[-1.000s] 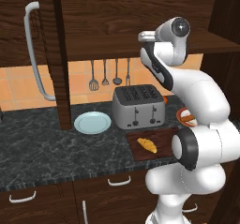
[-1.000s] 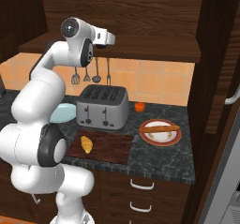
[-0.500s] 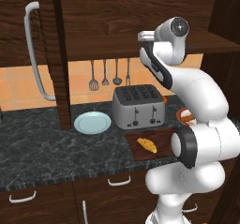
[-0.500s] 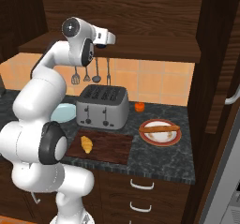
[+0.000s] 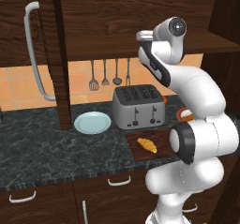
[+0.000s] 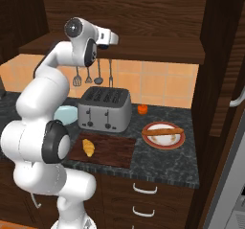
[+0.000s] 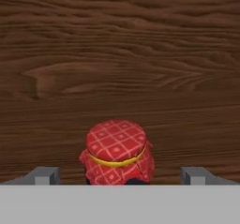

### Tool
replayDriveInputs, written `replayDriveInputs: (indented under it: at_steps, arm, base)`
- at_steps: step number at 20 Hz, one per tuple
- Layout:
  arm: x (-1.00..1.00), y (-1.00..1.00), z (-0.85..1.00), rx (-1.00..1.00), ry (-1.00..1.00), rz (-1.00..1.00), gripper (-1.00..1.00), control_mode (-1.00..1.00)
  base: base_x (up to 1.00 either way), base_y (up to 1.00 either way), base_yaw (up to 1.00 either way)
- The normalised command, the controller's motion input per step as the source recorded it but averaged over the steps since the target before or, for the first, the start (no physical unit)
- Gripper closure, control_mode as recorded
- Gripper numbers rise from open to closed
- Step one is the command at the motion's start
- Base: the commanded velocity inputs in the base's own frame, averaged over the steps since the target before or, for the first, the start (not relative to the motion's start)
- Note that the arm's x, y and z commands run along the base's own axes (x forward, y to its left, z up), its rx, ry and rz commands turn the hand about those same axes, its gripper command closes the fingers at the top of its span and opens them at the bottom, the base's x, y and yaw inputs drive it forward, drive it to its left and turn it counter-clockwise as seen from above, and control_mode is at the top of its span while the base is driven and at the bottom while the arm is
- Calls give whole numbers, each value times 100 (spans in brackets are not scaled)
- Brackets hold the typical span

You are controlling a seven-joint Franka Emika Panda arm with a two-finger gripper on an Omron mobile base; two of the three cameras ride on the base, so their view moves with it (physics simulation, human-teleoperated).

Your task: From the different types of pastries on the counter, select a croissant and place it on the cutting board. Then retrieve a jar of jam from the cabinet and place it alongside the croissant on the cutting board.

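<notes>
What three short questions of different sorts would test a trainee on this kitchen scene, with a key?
1. True or false: the croissant lies on the cutting board.
2. What stands between the open fingers in the hand view? A) jar of jam B) spatula C) plate
3. What holds the stick-shaped pastry?

Key: 1 true; 2 A; 3 the red-rimmed plate, right of the toaster in the right base view.

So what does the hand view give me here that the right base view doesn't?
Hand view: the jar of jam, red checked cloth lid with a yellow band, centred between the open gripper's fingertips against the cabinet's wood. Right base view: the croissant lying on the cutting board, the toaster, the stick-shaped pastry on its plate, and the arm reaching up to the shelf. Shared: the dark wood cabinet.
</notes>
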Motion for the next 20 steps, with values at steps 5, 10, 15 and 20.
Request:
replayDriveInputs:
  at_steps: [5,10,15,20]
  arm:
    - [16,5,0,0,0,0,-100,-100]
    - [41,0,0,0,0,0,-100,-100]
    - [22,0,0,0,0,0,100,-100]
    - [0,0,0,0,0,0,100,-100]
  base:
    - [0,0,0]
    - [0,0,0]
    - [0,0,0]
    - [0,0,0]
